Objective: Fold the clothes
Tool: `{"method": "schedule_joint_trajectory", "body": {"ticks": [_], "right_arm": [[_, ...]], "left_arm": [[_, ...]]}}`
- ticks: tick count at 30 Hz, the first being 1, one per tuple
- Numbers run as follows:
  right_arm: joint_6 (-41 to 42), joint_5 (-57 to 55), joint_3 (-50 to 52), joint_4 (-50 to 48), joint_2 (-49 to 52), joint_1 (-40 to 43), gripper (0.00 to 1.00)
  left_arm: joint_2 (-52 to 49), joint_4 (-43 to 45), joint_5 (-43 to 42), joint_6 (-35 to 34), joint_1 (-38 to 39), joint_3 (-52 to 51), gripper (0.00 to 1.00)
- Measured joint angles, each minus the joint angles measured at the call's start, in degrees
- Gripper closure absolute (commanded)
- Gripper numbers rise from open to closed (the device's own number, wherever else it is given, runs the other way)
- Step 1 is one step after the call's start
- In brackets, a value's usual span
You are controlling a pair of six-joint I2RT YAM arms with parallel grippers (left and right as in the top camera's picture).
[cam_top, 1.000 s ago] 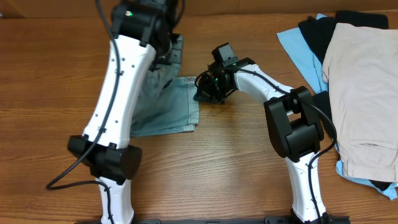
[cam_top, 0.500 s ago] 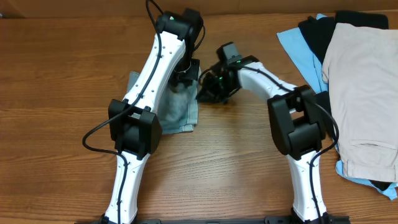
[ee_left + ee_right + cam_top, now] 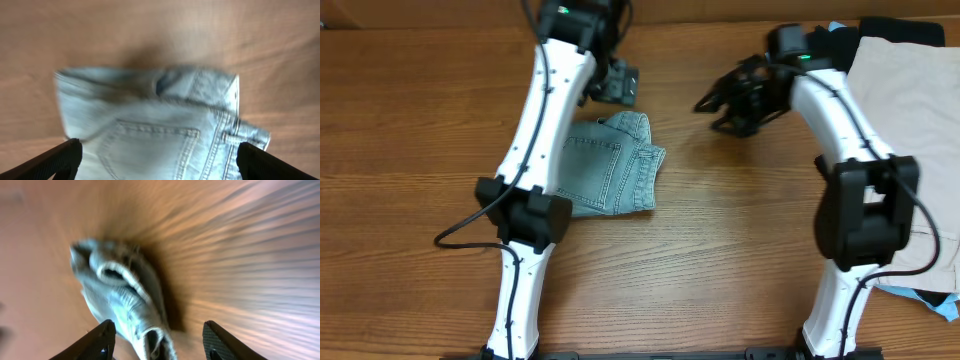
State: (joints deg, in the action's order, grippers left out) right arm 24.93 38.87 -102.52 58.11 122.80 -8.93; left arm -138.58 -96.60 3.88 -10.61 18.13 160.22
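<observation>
L gripper hangs at the table's far side, jaws spread wide, nothing held. Just nearside of it, not touching, the denim shorts lie in a compact bundle on the wood table, back pocket up. R gripper is well right of the shorts, partly open and empty; its cam is blurred. Far right is a pile: sky-blue garment, black garment, beige garment on top.

One pair of denim shorts, three other garments, two tools.
</observation>
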Motion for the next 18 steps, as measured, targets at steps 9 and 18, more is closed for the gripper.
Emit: {"method": "schedule_joint_trajectory", "body": {"ticks": [9, 18], "right_arm": [[-0.24, -3.69, 0.0, -3.45, 0.0, 0.63, 0.0], [-3.43, -5.62, 0.0, 1.09, 0.0, 16.63, 0.0]], "left_arm": [[7.45, 0.11, -7.15, 18.27, 1.42, 0.66, 0.0], [7.3, -0.07, 4.33, 21.75, 14.12, -23.67, 0.0]]}}
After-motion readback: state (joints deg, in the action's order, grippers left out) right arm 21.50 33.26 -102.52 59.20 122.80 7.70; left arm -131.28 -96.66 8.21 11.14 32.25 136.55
